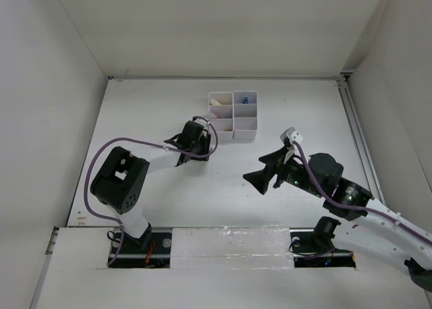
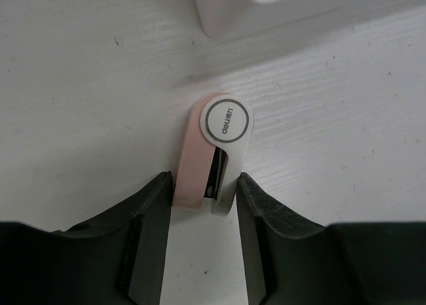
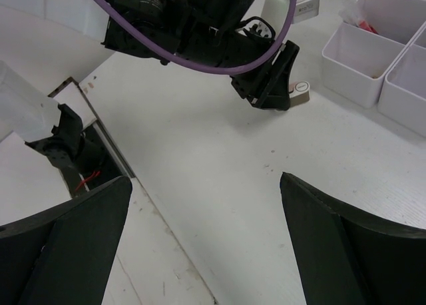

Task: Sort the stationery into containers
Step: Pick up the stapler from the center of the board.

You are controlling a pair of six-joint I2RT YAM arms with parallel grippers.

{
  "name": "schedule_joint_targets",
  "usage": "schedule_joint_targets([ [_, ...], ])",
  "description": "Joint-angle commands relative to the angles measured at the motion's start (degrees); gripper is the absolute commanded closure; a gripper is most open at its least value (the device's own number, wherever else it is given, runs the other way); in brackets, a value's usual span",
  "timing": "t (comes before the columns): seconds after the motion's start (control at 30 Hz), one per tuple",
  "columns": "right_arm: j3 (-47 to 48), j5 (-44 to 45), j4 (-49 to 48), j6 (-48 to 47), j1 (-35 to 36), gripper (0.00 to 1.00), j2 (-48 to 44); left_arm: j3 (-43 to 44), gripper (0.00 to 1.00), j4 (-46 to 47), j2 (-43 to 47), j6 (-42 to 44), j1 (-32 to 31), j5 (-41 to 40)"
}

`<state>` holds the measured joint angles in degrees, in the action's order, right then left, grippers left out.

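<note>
The left claw (image 2: pixel 203 185) is gripping the pink-and-white stationery piece (image 2: pixel 213 152), with a finger pressing on each side. The piece is lying flat on the table (image 2: pixel 80 85), just beside the white containers (image 1: pixel 233 117). The right claw (image 3: pixel 205 180) is hovering wide open, well apart, holding nothing.

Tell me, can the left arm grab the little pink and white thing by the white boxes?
Probably yes. The left gripper has one finger on each side of the pink and white thing, which lies flat on the table near the containers. Nothing sits between them.
</note>
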<state>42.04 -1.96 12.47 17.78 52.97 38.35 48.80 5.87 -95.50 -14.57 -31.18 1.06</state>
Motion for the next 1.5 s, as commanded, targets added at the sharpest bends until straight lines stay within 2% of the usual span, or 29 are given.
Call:
schedule_joint_targets([
  [0.0,2.78,1.16,-0.17,0.24,0.38,0.01,-0.82,1.39,0.69,-3.50,-2.05,-0.64,-0.37,0.96],
  [0.03,2.78,1.17,-0.16,0.24,0.38,0.01,-0.82,1.39,0.72,-3.50,-2.66,-0.64,-0.37,0.96],
  [0.2,2.78,1.17,-0.16,0.24,0.38,0.01,-1.35,3.84,1.00,-5.51,-4.87,-0.11,-0.90,0.96],
  [0.47,2.78,3.00,0.36,0.24,0.38,0.01,-1.35,4.99,1.00,-7.10,-6.01,0.42,-4.58,0.43],
  [0.6,3.31,4.24,1.59,1.37,0.38,0.01,-1.35,5.52,1.00,-8.24,-3.56,-0.81,-6.96,-0.70],
  [0.73,3.92,7.84,2.73,3.66,0.38,0.01,-2.48,6.66,1.00,-10.44,-0.83,-2.83,-11.87,-4.12],
  [0.83,3.40,15.38,3.61,6.37,0.38,0.01,-4.50,7.28,1.00,-11.76,1.81,-3.36,-14.25,-6.33],
  [0.97,2.26,22.69,3.61,10.60,0.38,0.01,-8.81,4.65,1.00,-10.09,6.28,-5.03,-15.32,-6.69],
  [1.03,2.26,27.07,3.61,12.62,0.38,0.01,-10.30,2.02,1.00,-7.82,11.98,-5.55,-16.19,-7.21],
  [1.13,2.78,29.64,4.75,14.91,0.38,0.01,-11.10,-1.58,1.00,-4.22,16.83,-5.56,-17.51,-7.74],
  [1.27,4.80,29.12,4.23,17.11,-0.15,0.01,-6.20,-5.45,1.00,0.19,24.56,-5.56,-18.82,-8.27],
  [1.47,6.30,24.11,-2.44,19.66,-0.85,0.01,2.33,-10.56,1.00,6.87,36.76,-2.49,-25.25,-15.30],
])
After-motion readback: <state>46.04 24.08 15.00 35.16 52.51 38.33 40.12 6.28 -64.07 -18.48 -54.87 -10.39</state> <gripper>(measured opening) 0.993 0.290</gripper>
